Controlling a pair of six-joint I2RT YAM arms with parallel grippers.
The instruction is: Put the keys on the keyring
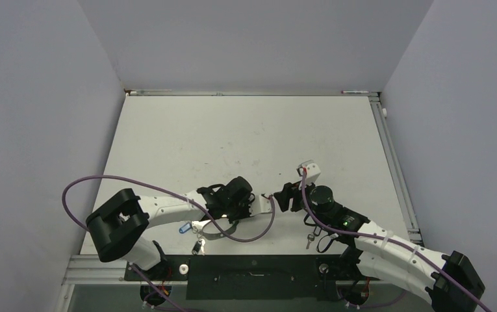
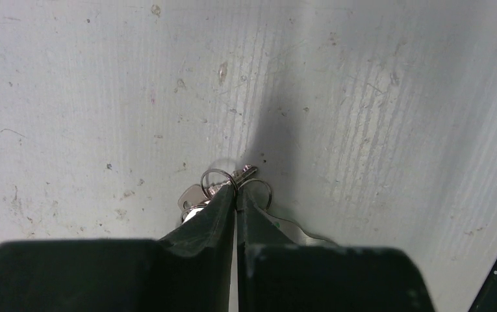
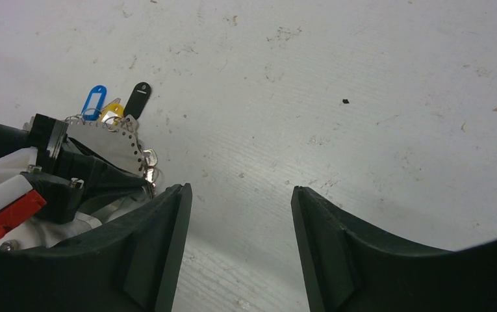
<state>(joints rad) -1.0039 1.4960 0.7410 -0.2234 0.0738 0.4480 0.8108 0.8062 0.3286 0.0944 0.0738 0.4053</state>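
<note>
My left gripper (image 1: 266,200) (image 2: 236,190) is shut on a small bunch: a silver key (image 2: 192,197) and small split rings (image 2: 218,178), held just above the table. A thin silver wire (image 2: 310,233), seemingly the keyring, trails right from the fingers; the keyring's loop (image 1: 216,233) shows under the left arm. A blue tag (image 1: 184,228) (image 3: 94,102), a yellowish tag (image 3: 110,112) and a black tag (image 3: 140,97) lie by it. Another key (image 1: 308,242) lies near the right arm. My right gripper (image 1: 283,196) (image 3: 240,192) is open and empty, facing the left gripper.
A black-headed key (image 1: 198,247) lies near the table's (image 1: 245,136) front edge, by the left arm's base. Purple cables loop round both arms. Grey walls close in the table on three sides.
</note>
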